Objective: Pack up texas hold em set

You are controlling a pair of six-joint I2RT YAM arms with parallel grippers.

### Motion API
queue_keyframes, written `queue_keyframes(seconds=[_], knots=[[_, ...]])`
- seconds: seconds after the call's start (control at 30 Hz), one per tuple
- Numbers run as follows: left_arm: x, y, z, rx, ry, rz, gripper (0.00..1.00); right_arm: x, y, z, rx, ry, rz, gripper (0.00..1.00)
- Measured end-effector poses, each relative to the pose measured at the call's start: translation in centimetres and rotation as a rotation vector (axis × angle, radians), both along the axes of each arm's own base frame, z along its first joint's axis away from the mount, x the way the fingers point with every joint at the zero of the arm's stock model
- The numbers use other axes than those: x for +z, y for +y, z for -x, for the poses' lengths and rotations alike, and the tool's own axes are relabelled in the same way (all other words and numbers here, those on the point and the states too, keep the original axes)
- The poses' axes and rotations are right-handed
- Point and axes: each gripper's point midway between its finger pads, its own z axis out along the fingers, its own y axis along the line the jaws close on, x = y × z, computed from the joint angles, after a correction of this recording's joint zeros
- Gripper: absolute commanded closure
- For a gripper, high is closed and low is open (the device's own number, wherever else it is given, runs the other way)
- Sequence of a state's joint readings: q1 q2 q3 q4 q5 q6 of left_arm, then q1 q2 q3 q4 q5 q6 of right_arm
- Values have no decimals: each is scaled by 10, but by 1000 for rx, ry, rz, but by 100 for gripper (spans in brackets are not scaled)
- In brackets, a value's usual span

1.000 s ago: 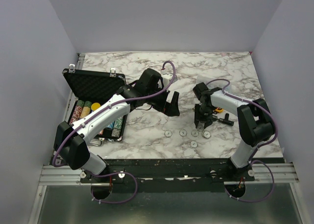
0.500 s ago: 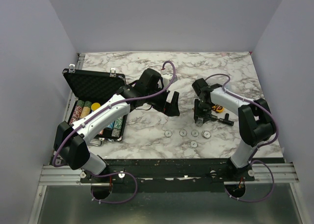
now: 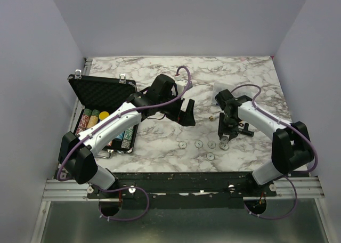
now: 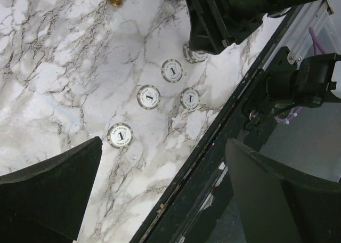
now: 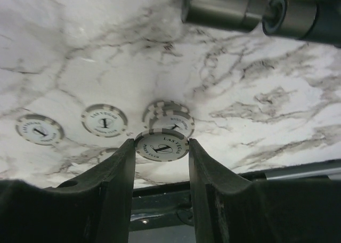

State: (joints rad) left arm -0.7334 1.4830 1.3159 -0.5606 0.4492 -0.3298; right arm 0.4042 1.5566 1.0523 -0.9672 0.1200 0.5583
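Right pincer (image 3: 224,135) is roughly half closed with one white chip (image 5: 161,144) pinched edge to edge between its fingers, well to the right of the case (image 3: 104,91). A second chip (image 5: 168,117) lies directly under the held one, and it's hard to say if the two touch. Four loose chips (image 3: 198,144) lie flat on the marble worktop (image 3: 160,72) between the case and that pincer, three in a row and one a bit nearer the arm bases. The case itself is black, lid up, on the worktop's left side, with rows of coloured chips (image 3: 93,120) in its base. Left pincer (image 3: 184,112) hangs just right of the case, spread all the way open and holding nothing.
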Motion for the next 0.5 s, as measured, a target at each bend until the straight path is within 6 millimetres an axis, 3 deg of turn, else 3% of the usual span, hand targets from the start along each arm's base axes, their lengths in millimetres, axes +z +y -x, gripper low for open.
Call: queue_keyframes(seconds=[0.17,0.5], knots=[[1,-1,0,-6,0,8,2,-7,-7,17,-26,50,22,66],[0,-1,1,-6,2,6,2,-17,-7,19,-26,81,35,64]])
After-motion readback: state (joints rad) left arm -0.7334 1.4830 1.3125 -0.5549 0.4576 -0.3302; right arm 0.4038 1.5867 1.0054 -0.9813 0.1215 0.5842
